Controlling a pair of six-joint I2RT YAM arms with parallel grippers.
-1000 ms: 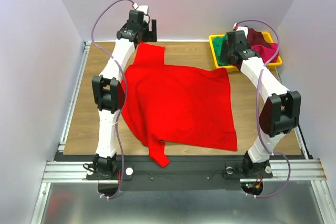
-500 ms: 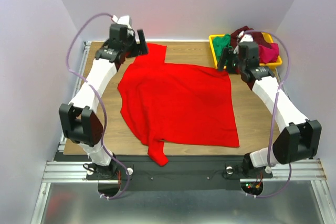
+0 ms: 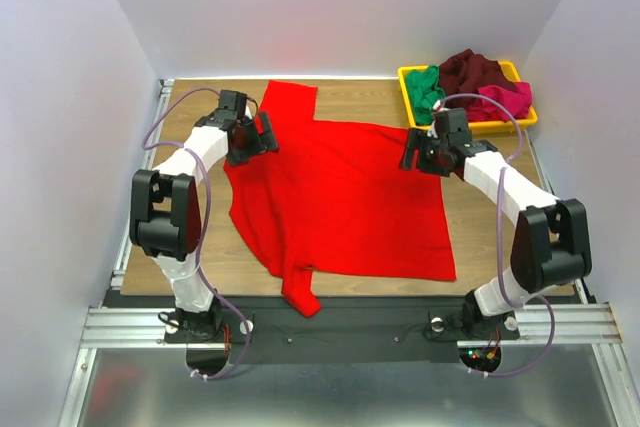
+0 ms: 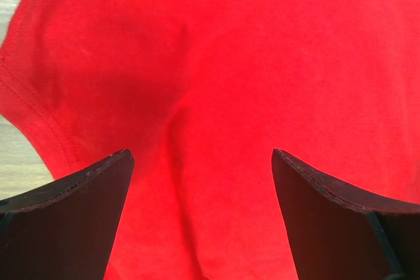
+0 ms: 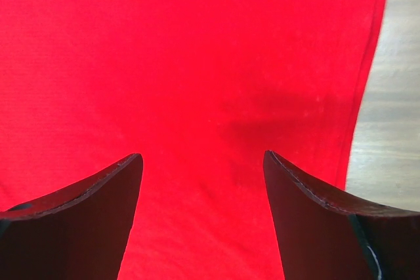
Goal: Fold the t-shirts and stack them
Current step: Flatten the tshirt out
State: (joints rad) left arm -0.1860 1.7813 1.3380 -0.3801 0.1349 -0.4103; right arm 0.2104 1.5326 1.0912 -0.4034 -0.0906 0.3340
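Left wrist view, red t-shirt [image 4: 262,63] cropped; fingers [image 4: 65,221] spread, bases cut off

walls [image 3: 330,7]: plain pale grey | table [image 3: 360,102]: wood top | rail [image 3: 120,327]: aluminium, near edge | light: even

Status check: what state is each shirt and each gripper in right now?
red shirt, spread flat and unfolded on the table
green shirt, crumpled in the tray
maroon shirt, crumpled in the tray
pink shirt, crumpled in the tray
left gripper, jaws open over the red shirt's left edge
right gripper, jaws open over its right edge
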